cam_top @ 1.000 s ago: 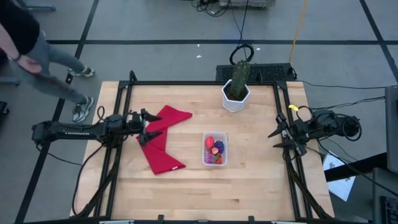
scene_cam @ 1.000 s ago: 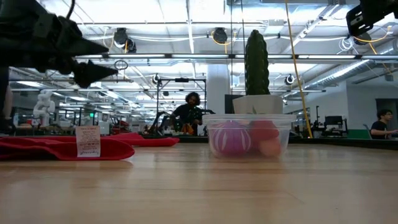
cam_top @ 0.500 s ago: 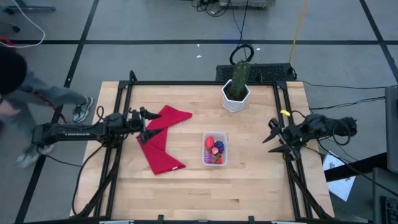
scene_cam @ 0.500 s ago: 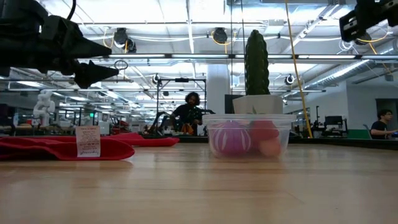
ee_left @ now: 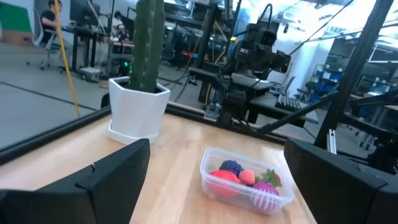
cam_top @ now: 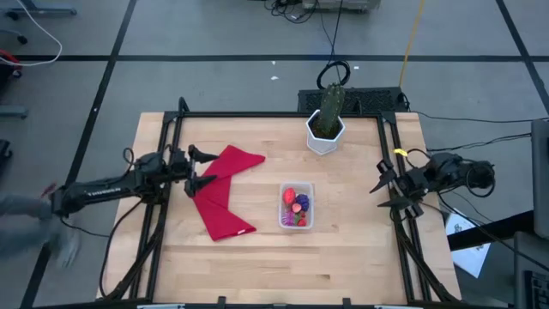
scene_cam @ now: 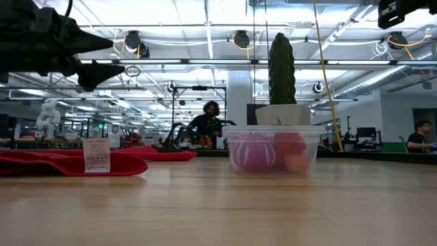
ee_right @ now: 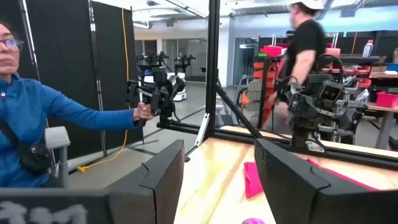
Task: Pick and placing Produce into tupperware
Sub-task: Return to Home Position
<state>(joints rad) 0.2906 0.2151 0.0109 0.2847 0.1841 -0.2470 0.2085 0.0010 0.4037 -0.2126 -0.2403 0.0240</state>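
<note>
The left gripper (cam_top: 204,166) hangs above the wooden surface (cam_top: 343,257) near its left side, its fingers spread wide and holding nothing; the low view shows it raised well clear of the wood; directly under and just ahead of its fingertips lies the edge of a red cloth (cam_top: 225,202), which spreads on past them toward the middle of the surface. The right gripper (cam_top: 383,193) sits at the opposite side, over the right edge of the surface, its fingers only partly open and empty. The tupperware (cam_top: 310,193) stands on the surface roughly midway between the two grippers, well apart from both, beyond the cloth as seen from the left gripper; the left wrist view has it straight ahead between that gripper's two fingers. The produce (cam_top: 297,206) lies inside the tupperware: red, pink and purple pieces packed together, with a pink ball against the wall in the low view. Farther off from the left gripper, past the tupperware and to one side, a green cactus (cam_top: 332,101) stands upright in a white pot (cam_top: 324,137) at the far edge of the surface. Beyond the right gripper's fingers, off the surface, a person (ee_right: 37,118) in a blue sleeve holds a handle.
</note>
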